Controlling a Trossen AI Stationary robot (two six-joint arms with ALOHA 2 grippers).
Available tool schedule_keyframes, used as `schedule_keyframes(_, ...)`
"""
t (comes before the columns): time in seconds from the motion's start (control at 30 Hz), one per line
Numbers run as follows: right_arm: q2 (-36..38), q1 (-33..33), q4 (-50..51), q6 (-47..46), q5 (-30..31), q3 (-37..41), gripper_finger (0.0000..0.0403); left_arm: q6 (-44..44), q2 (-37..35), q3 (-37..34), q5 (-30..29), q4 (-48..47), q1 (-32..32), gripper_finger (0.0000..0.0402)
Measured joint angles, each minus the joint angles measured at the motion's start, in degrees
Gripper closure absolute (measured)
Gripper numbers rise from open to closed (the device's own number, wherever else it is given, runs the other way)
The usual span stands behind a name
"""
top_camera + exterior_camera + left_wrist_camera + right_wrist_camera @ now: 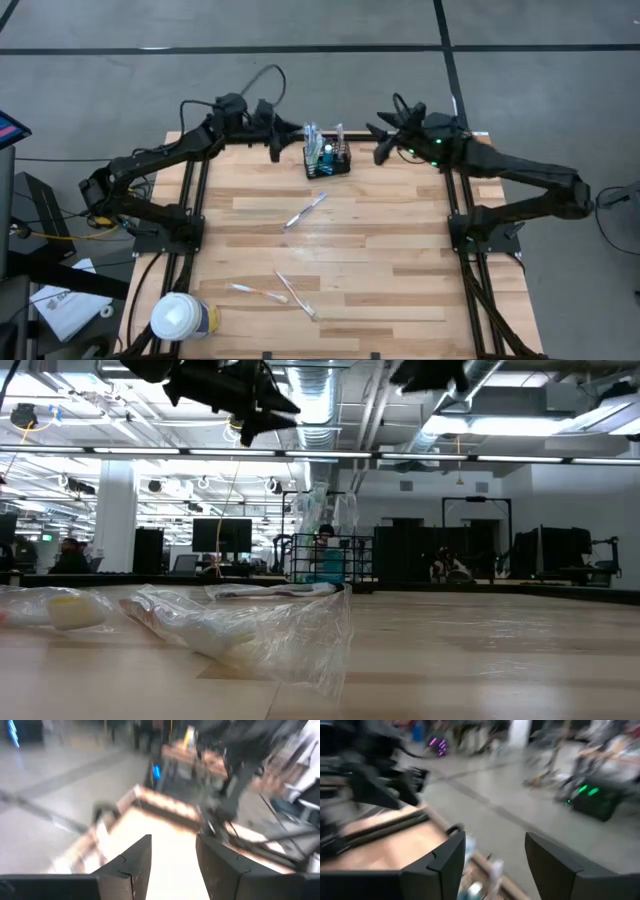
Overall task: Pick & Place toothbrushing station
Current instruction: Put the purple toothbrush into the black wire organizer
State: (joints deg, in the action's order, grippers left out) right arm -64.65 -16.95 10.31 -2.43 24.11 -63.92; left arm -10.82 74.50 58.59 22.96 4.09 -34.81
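The wire-mesh basket (327, 160) stands at the upper centre of the high view, on the bench's (400, 260) far edge, already holding several toothbrushes and tubes. The right pincer (384, 151) hangs just to its right, fingers apart and empty — it looks to be between a drop and the next pick. The left pincer (275, 150) hovers just left of the basket, also parted, holding nothing. Wrapped toothbrushes remain: one mid-frame (305, 211), two lower left of centre (296, 295) (257, 291). Next, one arm must come down over a loose brush.
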Motion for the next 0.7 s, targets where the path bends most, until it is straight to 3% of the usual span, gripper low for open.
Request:
schedule_keyframes(0.13,-1.04,4.37,17.02,-1.72,-0.97,-12.10,0.0211,-5.69,0.00,0.00,-0.21,-13.40,4.13,0.0254)
schedule_keyframes(0.27,-4.07,6.88,24.41,-1.16,-0.24,-19.50,0.0208,-7.62,0.00,0.00,-5.96,-20.95,10.83,0.0254)
schedule_keyframes(0.53,-6.99,6.82,25.93,4.12,-0.50,-24.99,0.0195,-18.75,3.27,0.02,-17.26,-24.31,21.77,0.0253)
schedule_keyframes(0.7,-5.72,7.69,27.01,6.84,-0.72,-25.46,0.0191,-22.52,5.97,-0.40,-22.53,-33.96,26.74,0.0253)
